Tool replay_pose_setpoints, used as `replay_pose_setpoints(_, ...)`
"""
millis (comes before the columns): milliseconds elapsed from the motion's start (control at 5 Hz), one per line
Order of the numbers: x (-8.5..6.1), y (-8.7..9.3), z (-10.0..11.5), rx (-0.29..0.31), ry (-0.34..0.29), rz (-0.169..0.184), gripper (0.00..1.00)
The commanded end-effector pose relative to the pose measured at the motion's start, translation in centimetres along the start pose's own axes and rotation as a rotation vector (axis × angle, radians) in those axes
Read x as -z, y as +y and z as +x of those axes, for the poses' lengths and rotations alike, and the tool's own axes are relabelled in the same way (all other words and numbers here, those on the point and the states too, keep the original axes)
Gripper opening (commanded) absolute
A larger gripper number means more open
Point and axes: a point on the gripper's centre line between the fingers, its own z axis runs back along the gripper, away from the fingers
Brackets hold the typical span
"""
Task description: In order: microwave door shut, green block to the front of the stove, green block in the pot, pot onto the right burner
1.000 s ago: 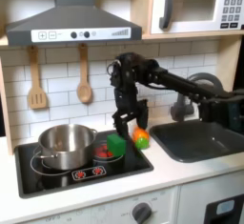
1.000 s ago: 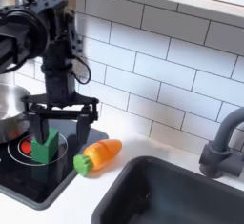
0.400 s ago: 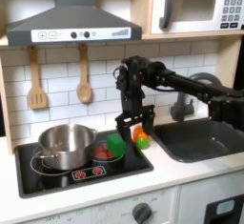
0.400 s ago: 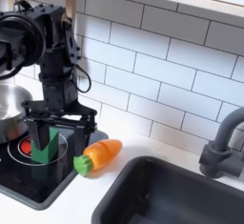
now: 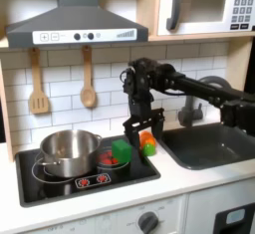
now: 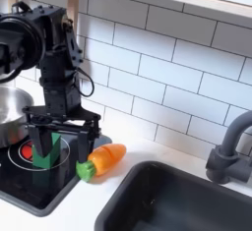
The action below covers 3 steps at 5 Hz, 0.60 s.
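Observation:
The green block [image 5: 121,151] [image 6: 48,148] stands on the right burner [image 5: 106,159] [image 6: 28,157] of the black stove [image 5: 60,186] [image 6: 34,188]. My gripper [image 5: 132,135] [image 6: 60,143] hangs low just right of it, open and not touching it. On the left burner sits the shiny pot [image 5: 67,150] [image 6: 9,113], apart from the block. Up at the top right of the first exterior view, the microwave door [image 5: 199,7] is shut, its dark grey handle on the door's left edge.
An orange toy carrot [image 5: 147,141] [image 6: 103,160] lies on the counter just right of the stove. A dark sink [image 5: 209,146] [image 6: 187,201] with a faucet [image 6: 231,146] lies further right. Wooden utensils [image 5: 38,84] hang on the tiled wall under the hood.
My gripper has shifted slightly right in the first exterior view. The block, the pot and the carrot have not moved.

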Motion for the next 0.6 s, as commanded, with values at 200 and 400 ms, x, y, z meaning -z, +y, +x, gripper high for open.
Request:
replay_pose_setpoints(200, -1.1, -3.6, -1.0, 0.069, -0.171, 0.221, 1.00)
replay_pose_setpoints(400, -0.9, -3.9, -1.3, 0.069, -0.153, 0.199, 1.00)
